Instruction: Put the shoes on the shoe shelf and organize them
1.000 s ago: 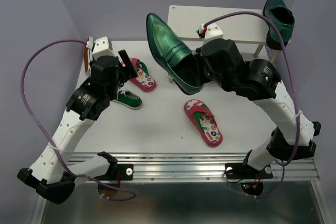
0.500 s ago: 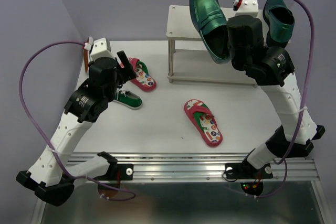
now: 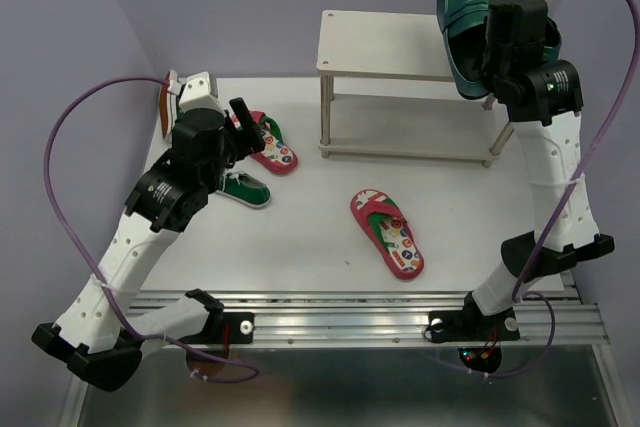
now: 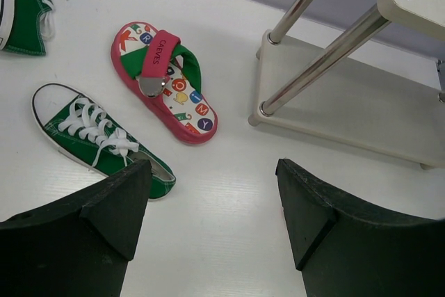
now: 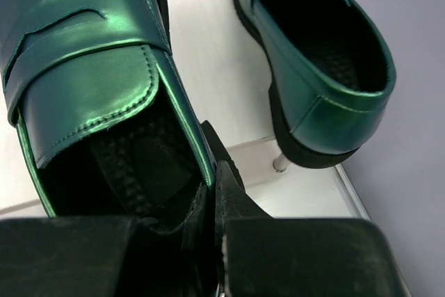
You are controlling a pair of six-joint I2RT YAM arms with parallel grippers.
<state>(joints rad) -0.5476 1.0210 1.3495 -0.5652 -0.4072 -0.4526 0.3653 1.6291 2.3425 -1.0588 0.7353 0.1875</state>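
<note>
My right gripper [image 3: 487,47] [image 5: 218,172] is shut on the side wall of a shiny teal loafer [image 3: 462,7] [image 5: 83,67], held above the right end of the pale shoe shelf [image 3: 385,42] [image 5: 208,46]. The second teal loafer [image 5: 313,53] stands on the shelf top beside it; the arm hides it in the top view. My left gripper [image 3: 240,125] [image 4: 212,172] is open and empty over the table. A red flip-flop [image 3: 272,144] [image 4: 167,85] and a green sneaker [image 3: 245,190] [image 4: 94,137] lie near it. Another sneaker [image 4: 24,5] lies at far left. A second flip-flop [image 3: 388,234] lies mid-table.
The shelf's lower board [image 4: 348,113] and thin metal legs [image 4: 316,53] stand at the back of the white table [image 3: 300,237]. Purple walls close in behind and at both sides. Purple cables loop from both arms.
My right arm has swung the teal loafer up and to the right, from over the table's middle to above the shelf's right end. The left arm has barely moved.
</note>
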